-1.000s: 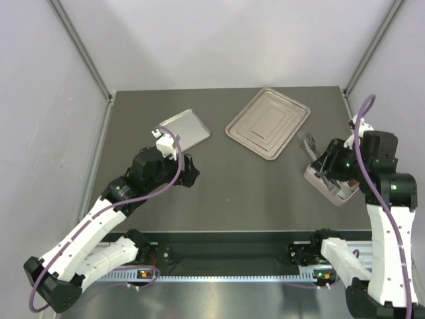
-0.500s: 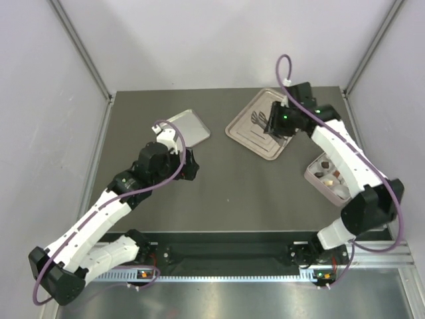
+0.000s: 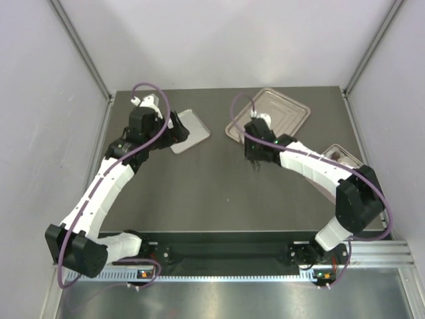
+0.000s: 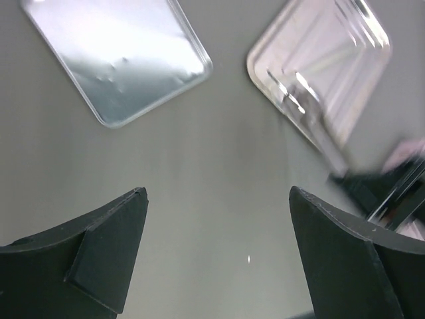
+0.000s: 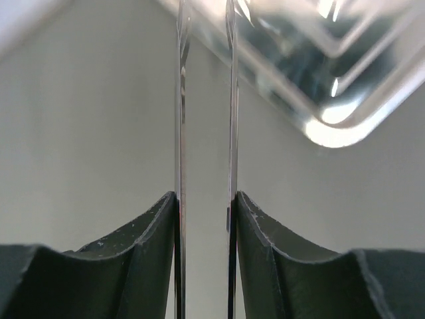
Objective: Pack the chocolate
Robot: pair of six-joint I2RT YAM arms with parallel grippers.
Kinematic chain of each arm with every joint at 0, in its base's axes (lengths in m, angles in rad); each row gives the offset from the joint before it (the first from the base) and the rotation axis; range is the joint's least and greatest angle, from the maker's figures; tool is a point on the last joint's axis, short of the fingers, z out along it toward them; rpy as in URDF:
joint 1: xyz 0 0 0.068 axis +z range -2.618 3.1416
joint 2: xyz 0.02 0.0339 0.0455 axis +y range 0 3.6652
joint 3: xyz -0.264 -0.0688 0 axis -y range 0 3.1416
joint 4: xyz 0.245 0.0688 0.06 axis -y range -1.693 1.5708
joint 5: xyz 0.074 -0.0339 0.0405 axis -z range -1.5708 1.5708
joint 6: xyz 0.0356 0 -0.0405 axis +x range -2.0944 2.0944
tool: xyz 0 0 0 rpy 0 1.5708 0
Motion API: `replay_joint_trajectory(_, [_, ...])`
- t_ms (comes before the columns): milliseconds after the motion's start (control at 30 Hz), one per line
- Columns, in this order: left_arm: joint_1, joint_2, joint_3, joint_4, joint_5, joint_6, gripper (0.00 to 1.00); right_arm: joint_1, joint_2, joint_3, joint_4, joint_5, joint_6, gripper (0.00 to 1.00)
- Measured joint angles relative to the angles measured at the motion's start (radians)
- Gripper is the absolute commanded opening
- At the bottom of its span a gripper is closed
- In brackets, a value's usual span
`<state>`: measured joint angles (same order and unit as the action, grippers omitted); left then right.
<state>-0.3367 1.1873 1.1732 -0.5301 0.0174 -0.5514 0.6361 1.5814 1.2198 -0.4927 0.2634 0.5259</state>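
Steel tongs (image 5: 179, 133) sit clamped in the right end effector (image 5: 204, 199). Its two dark fingers press on the outer faces of the thin shiny blades, which run side by side with a narrow gap between them and leave the wrist view at the top. The blades hang over bare grey worktop (image 3: 219, 179), just beside a rounded corner of the big tray (image 5: 312, 73).

From above, the right arm stretches from the near right corner across towards the middle, and the right end effector (image 3: 255, 154) is just off the near-left corner of the big tray (image 3: 275, 116). That tray lies tilted by the far edge, right of centre.

The left end effector (image 4: 216, 199) has its jaws spread wide above the worktop. The small tray (image 4: 116, 60) is ahead of it to the left and the big tray (image 4: 319, 73) ahead to the right. In the top view the left end effector (image 3: 174, 129) overlaps the left side of the small tray (image 3: 192, 127), which lies left of centre, towards the far edge.

The chocolate (image 3: 337, 155) shows only as a small dark speck in the pale box (image 3: 348, 159) by the right edge. The right arm partly covers the box, and I cannot count the pieces.
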Motion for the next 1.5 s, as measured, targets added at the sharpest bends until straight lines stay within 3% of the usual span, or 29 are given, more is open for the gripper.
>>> replay_joint_trajectory(167, [0.038,0.064,0.062,-0.007,-0.031,-0.045,0.92,0.136,-0.012,-0.186,0.088,0.09,0.038,0.4])
replay_joint_trajectory(367, [0.148,0.099,0.063,-0.002,0.019,-0.098,0.92,0.27,-0.011,-0.246,0.18,0.192,0.094,0.43])
replay_joint_trajectory(867, [0.271,0.132,-0.027,0.06,0.07,-0.109,0.93,0.437,0.349,0.037,0.168,0.27,0.268,0.54])
replay_joint_trajectory(1400, [0.272,0.14,-0.113,0.122,0.087,-0.12,0.92,0.46,0.426,0.178,-0.006,0.276,0.468,0.7])
replay_joint_trajectory(1500, [0.272,0.14,-0.118,0.125,0.088,-0.12,0.91,0.465,0.427,0.183,-0.04,0.277,0.494,0.82])
